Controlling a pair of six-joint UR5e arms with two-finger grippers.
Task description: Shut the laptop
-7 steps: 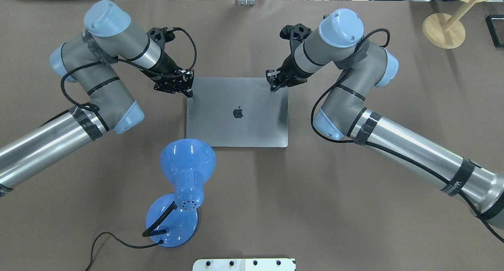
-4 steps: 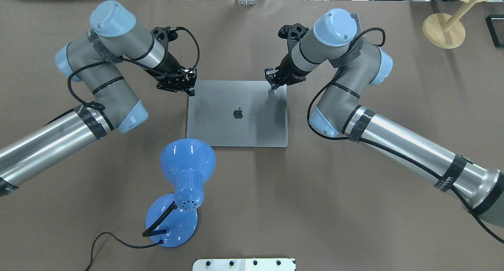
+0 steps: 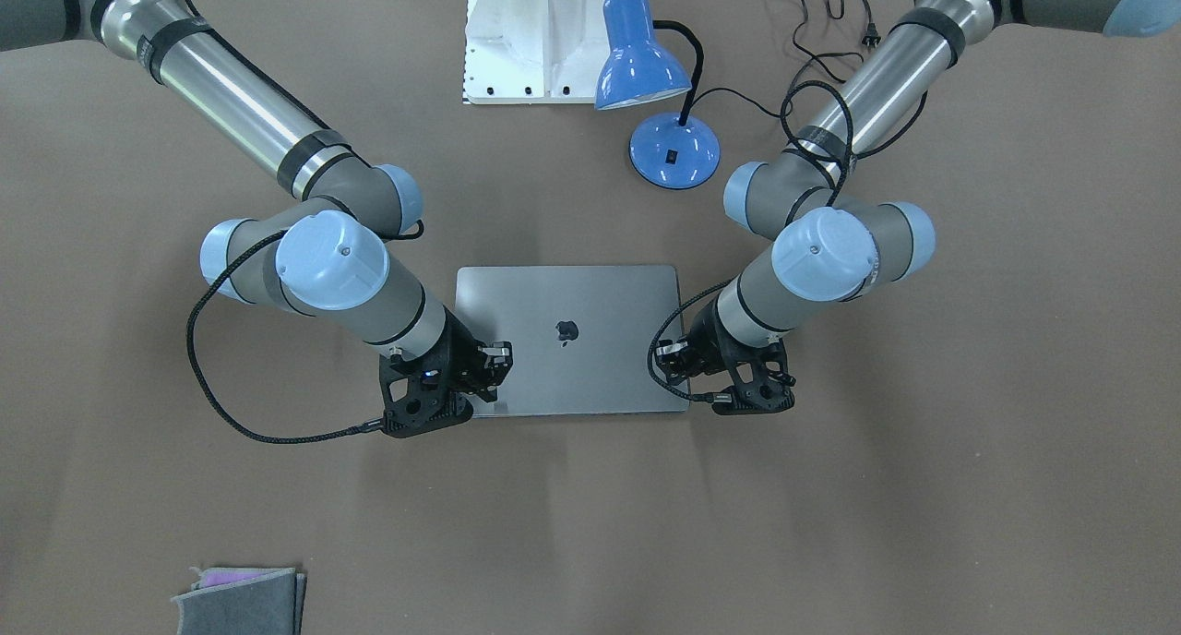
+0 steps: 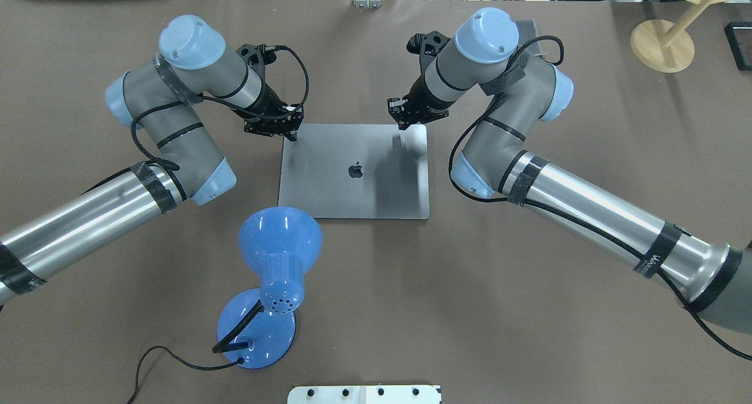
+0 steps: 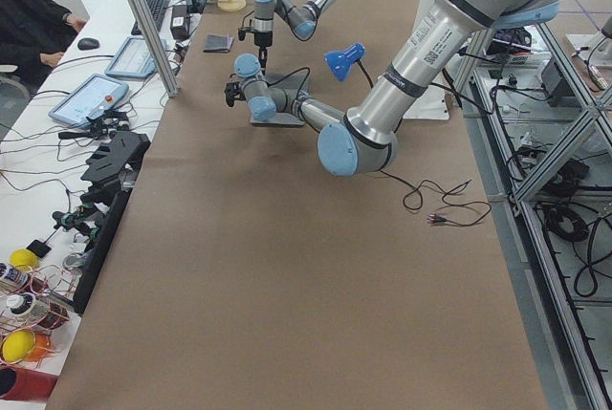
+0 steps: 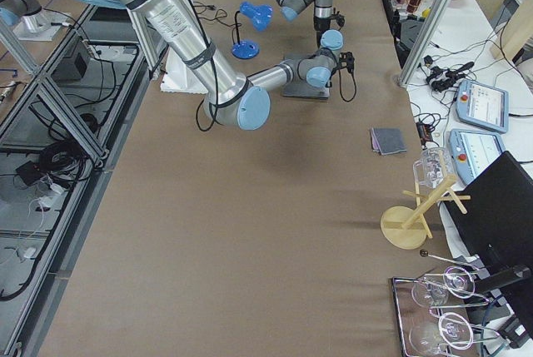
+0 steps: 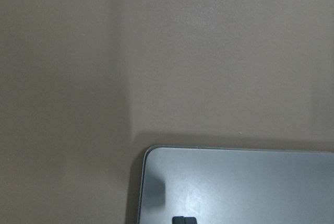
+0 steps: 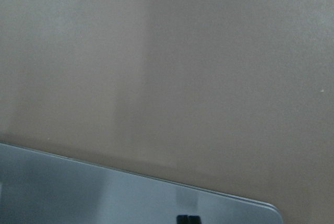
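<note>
The grey laptop (image 4: 352,187) lies shut and flat on the brown table, apple logo up; it also shows in the front view (image 3: 590,377). My left gripper (image 4: 292,135) is shut and empty, just above the lid's far left corner. My right gripper (image 4: 400,125) is shut and empty, above the far edge near the right corner. In the front view the left gripper (image 3: 666,358) is on the right and the right gripper (image 3: 498,363) on the left. Each wrist view shows a lid corner (image 7: 235,182) (image 8: 104,192) below the shut fingertips.
A blue desk lamp (image 4: 276,257) stands close to the laptop's near left corner, its cable trailing towards me. A grey folded cloth (image 3: 240,598) lies far out on the operators' side. A wooden stand (image 4: 661,43) is at the far right. A white base plate (image 4: 364,394) is at the near edge.
The lid's far edge has sunk the last bit and now lies flat. Both grippers have moved towards the laptop's far edge and come off the lid, still shut.
</note>
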